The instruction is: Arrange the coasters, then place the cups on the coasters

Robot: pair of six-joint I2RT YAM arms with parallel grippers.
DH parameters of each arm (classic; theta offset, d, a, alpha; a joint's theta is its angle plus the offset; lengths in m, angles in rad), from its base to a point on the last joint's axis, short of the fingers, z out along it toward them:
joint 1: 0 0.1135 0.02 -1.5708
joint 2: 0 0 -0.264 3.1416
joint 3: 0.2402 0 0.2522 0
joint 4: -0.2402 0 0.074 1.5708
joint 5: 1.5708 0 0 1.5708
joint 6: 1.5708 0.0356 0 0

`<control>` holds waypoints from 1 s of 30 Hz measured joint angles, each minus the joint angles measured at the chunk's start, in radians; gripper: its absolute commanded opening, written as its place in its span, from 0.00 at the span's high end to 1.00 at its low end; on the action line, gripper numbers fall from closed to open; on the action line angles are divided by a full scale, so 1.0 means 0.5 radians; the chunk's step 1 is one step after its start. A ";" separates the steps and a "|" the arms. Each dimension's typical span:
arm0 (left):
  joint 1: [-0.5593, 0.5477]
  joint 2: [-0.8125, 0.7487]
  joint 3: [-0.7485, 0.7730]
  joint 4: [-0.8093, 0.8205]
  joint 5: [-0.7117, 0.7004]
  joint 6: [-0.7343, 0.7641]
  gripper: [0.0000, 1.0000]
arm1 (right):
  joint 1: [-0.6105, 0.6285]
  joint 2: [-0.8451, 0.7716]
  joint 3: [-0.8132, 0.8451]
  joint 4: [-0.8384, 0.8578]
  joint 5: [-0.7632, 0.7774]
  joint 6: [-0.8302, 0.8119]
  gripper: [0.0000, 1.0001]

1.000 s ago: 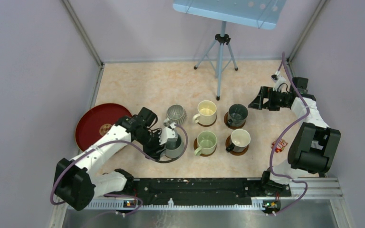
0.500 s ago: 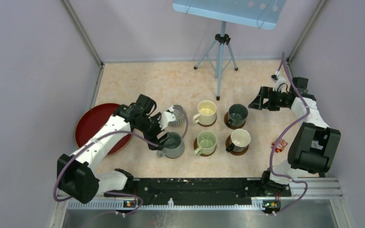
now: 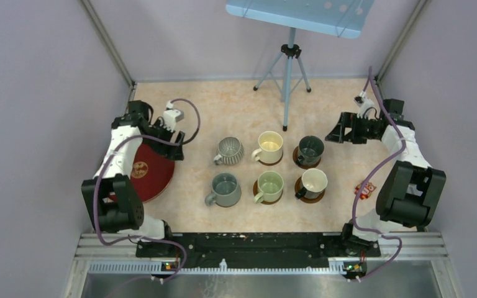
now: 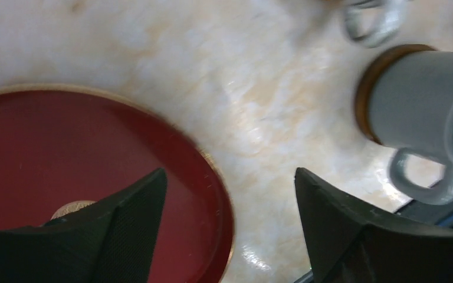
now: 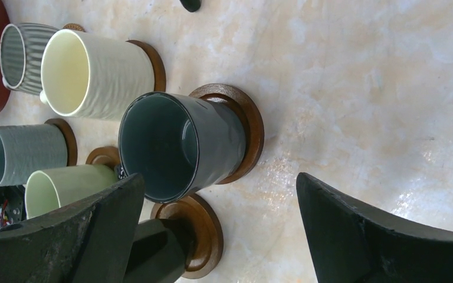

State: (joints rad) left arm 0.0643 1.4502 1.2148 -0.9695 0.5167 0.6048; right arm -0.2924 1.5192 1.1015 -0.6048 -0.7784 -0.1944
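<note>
Six cups stand in two rows of three, each on a brown coaster. The back row holds the ribbed grey cup [image 3: 230, 150], the cream cup [image 3: 270, 147] and the dark green-grey cup [image 3: 310, 151]. In front are the plain grey cup [image 3: 225, 190], the pale green cup [image 3: 269, 186] and the dark cup with white inside [image 3: 312, 183]. My left gripper [image 3: 172, 148] [image 4: 230, 174] hangs open and empty over the edge of the red tray [image 4: 94, 153], left of the plain grey cup [image 4: 419, 106]. My right gripper [image 3: 335, 131] [image 5: 220, 177] is open and empty beside the dark green-grey cup [image 5: 177, 141] and its coaster [image 5: 248, 124].
The dark red tray [image 3: 152, 171] lies at the left, under the left arm. A tripod [image 3: 289, 81] stands at the back under a light blue panel. A small orange-red item [image 3: 365, 189] lies near the right arm's base. Walls close in on both sides.
My left gripper let go of the plain grey cup, opened, and swung back and left to the red tray. The cup stays on its coaster. The right arm has not moved.
</note>
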 measured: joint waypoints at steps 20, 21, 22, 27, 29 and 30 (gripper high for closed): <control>0.443 0.387 -0.450 0.376 -0.366 0.481 0.47 | 0.000 -0.001 0.000 -0.027 0.017 -0.040 0.01; 0.424 0.375 -0.464 0.384 -0.378 0.496 0.47 | 0.000 -0.001 0.000 -0.027 0.018 -0.043 0.01; 0.398 0.355 -0.484 0.393 -0.390 0.515 0.46 | 0.000 -0.001 0.000 -0.027 0.019 -0.045 0.01; 0.246 0.255 -0.583 0.410 -0.417 0.535 0.45 | 0.000 -0.001 0.000 -0.027 0.018 -0.047 0.01; 0.182 0.224 -0.613 0.414 -0.433 0.527 0.45 | 0.000 -0.001 0.000 -0.028 0.019 -0.047 0.01; 0.145 0.210 -0.627 0.412 -0.436 0.520 0.45 | 0.000 -0.001 0.000 -0.028 0.018 -0.047 0.01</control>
State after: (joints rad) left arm 0.1368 1.5551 0.9012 -0.7635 0.2985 0.8650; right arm -0.2924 1.5188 1.1015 -0.6189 -0.7692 -0.2176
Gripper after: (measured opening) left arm 0.547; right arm 0.985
